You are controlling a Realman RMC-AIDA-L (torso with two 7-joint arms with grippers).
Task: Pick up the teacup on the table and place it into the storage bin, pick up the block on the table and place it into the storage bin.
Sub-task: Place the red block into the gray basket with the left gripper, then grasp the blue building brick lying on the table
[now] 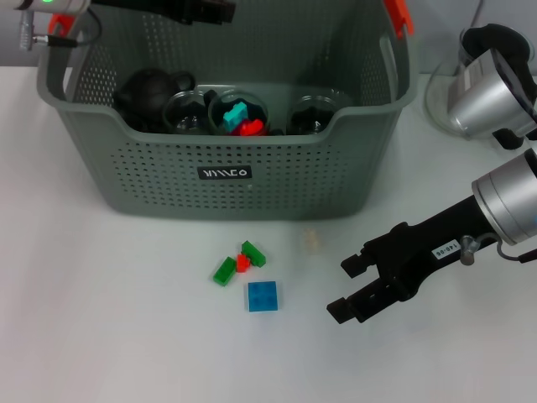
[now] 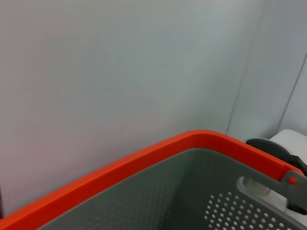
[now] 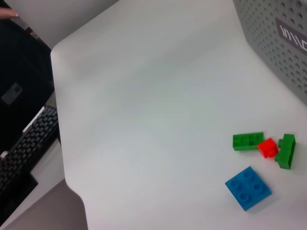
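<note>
The grey-green storage bin point(image 1: 151, 168) stands at the back of the white table, its orange rim point(image 2: 144, 158) filling the left wrist view. Inside it are a black teapot point(image 1: 149, 91) and three glass teacups, the middle one point(image 1: 237, 113) holding teal and red blocks. No teacup shows on the table. In front of the bin lie a blue block point(image 1: 263, 295), a red block point(image 1: 243, 262) and two green blocks point(image 1: 225, 270) point(image 1: 253, 253). My right gripper point(image 1: 346, 289) is open and empty, low over the table to the right of the blue block. My left arm point(image 1: 193, 10) hangs over the bin's back edge.
A silver and black device point(image 1: 487, 84) stands at the back right beside the bin. In the right wrist view the table's edge point(image 3: 57, 120) drops off toward a black keyboard point(image 3: 24, 148). The bin's wall point(image 3: 268, 43) rises close behind the blocks point(image 3: 248, 188).
</note>
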